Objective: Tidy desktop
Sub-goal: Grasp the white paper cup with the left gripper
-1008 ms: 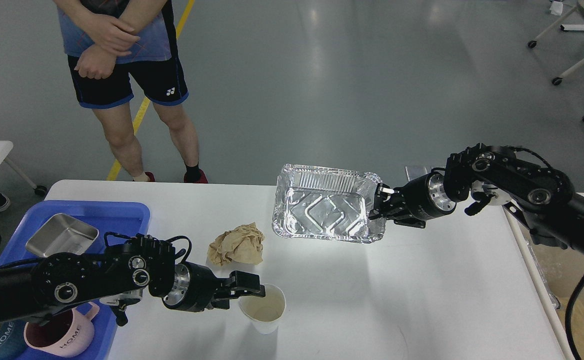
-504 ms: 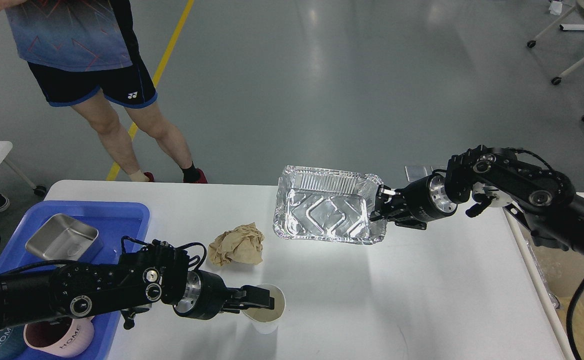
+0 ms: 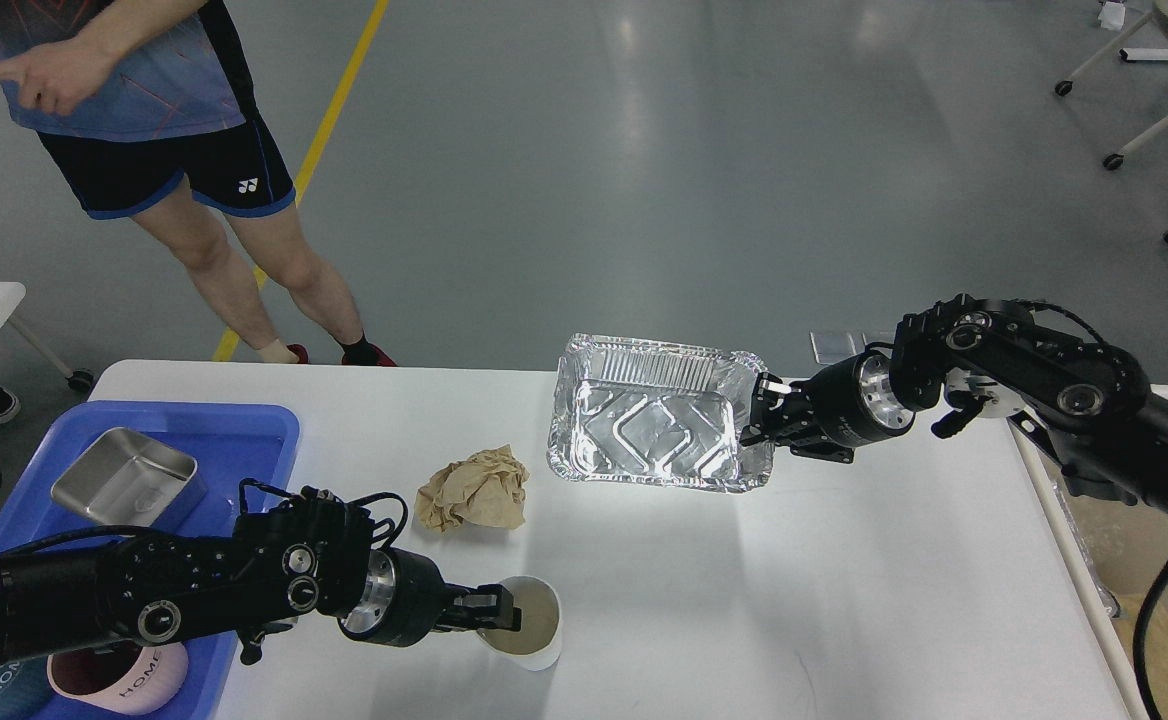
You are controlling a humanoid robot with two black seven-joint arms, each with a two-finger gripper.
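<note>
The white desktop [image 3: 844, 580] fills the lower view. My right gripper [image 3: 759, 415] is shut on the right rim of a foil tray [image 3: 654, 428] and holds it tilted just above the desktop. My left gripper [image 3: 494, 608] is at the left rim of a white paper cup [image 3: 529, 620], with one finger over the rim; it looks closed on the rim. A crumpled brown paper [image 3: 474, 488] lies behind the cup and left of the foil tray.
A blue plastic tray [image 3: 234, 430] at the left holds a steel box [image 3: 124, 478] and a pink mug [image 3: 129, 672]. A cream bin [image 3: 1094, 540] stands past the desktop's right edge. A person [image 3: 194, 150] stands behind the far left corner.
My left gripper has moved onto the cup's rim and closed on it. My right gripper has lowered the foil tray a little. The person has stepped left.
</note>
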